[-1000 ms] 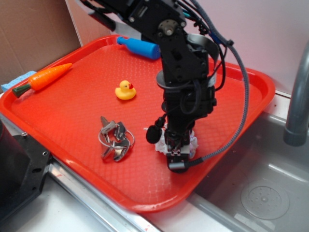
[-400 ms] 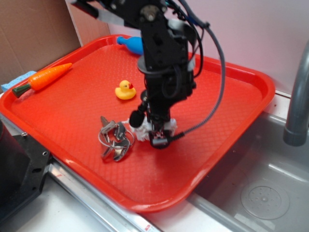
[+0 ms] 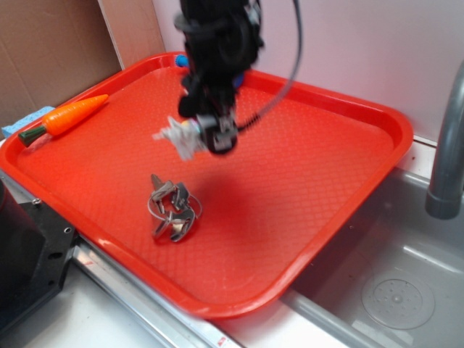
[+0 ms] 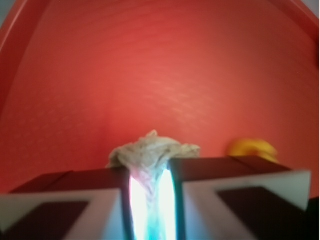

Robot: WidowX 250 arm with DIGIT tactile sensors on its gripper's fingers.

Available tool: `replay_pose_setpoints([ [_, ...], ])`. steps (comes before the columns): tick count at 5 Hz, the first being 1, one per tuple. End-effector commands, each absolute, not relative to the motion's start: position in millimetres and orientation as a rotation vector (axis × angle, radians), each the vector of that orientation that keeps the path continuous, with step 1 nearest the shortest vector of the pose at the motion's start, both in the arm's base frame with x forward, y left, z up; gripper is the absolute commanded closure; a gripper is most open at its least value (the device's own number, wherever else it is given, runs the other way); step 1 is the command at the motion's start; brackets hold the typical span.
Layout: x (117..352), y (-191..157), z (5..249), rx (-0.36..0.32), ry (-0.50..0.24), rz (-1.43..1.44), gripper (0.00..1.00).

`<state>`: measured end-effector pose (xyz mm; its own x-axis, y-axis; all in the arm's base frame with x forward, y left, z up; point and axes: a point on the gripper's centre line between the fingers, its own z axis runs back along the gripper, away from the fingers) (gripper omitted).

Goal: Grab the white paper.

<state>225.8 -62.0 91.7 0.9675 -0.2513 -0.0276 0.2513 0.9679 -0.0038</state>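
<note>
Most of the task: looks done, judging by the grab already made and the lift clear of the tray.
White paper [image 4: 150, 155]: pinched between the jaws, crumpled top bulging out past them in the wrist view; in the exterior view [image 3: 176, 135] sticking out to the left of the gripper, off the tray surface.
Gripper [image 3: 210, 138]: closed on the wad, jaws nearly together with only a thin fold of paper between; blurred in the exterior view.
Left to do: little, probably just keeping the hold secure.
Red tray [image 3: 348, 181]: below, bare under the gripper.
Key bunch [image 3: 172, 210]: on the tray, nearer than the gripper, apart from it.
Yellow duck [image 4: 252, 148]: only an edge visible, right of the paper in the wrist view.
Toy carrot [image 3: 67, 116]: far left on the tray rim.
</note>
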Motion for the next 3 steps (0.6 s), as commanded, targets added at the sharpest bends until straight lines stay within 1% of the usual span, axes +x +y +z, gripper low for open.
replay_pose_setpoints([
  [1, 212.1, -5.6, 161.8, -0.033, -0.071, 0.184, 1.00],
  [2, 203.0, 7.4, 171.4, -0.012, -0.097, 0.265, 1.00],
  [3, 202.8, 5.0, 169.0, 0.006, -0.066, 0.261, 1.00],
])
